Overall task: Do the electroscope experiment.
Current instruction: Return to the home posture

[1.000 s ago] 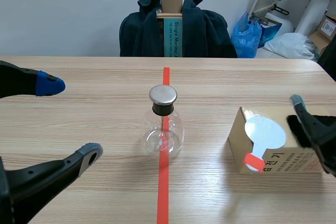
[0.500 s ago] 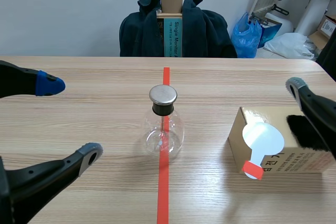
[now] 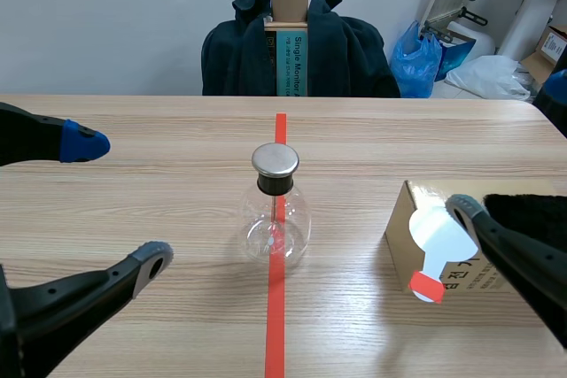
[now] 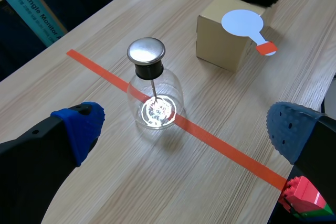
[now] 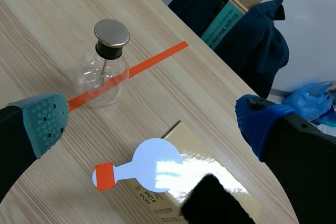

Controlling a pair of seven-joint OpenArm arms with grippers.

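A glass electroscope flask (image 3: 275, 214) with a metal cap stands on the red tape line at mid-table, also in the left wrist view (image 4: 152, 95) and the right wrist view (image 5: 104, 69). To its right a cardboard box (image 3: 400, 235) carries a white disc paddle (image 3: 438, 235) with a red handle and a black fur cloth (image 3: 530, 212). My left gripper (image 3: 117, 203) is open, left of the flask, which lies ahead between its fingers. My right gripper (image 5: 152, 124) is open above the box, paddle (image 5: 155, 171) and cloth (image 5: 212, 203) below it.
A chair draped with a dark jacket (image 3: 297, 50) and a blue bag (image 3: 418, 61) stand beyond the table's far edge. A red and green brick (image 4: 303, 196) shows by my left gripper's right finger. Bare wood lies around the flask.
My right arm has swung: its grey-padded finger went from behind the box to its front, at the paddle's edge. The paddle settled a little lower early on. Left arm unchanged.
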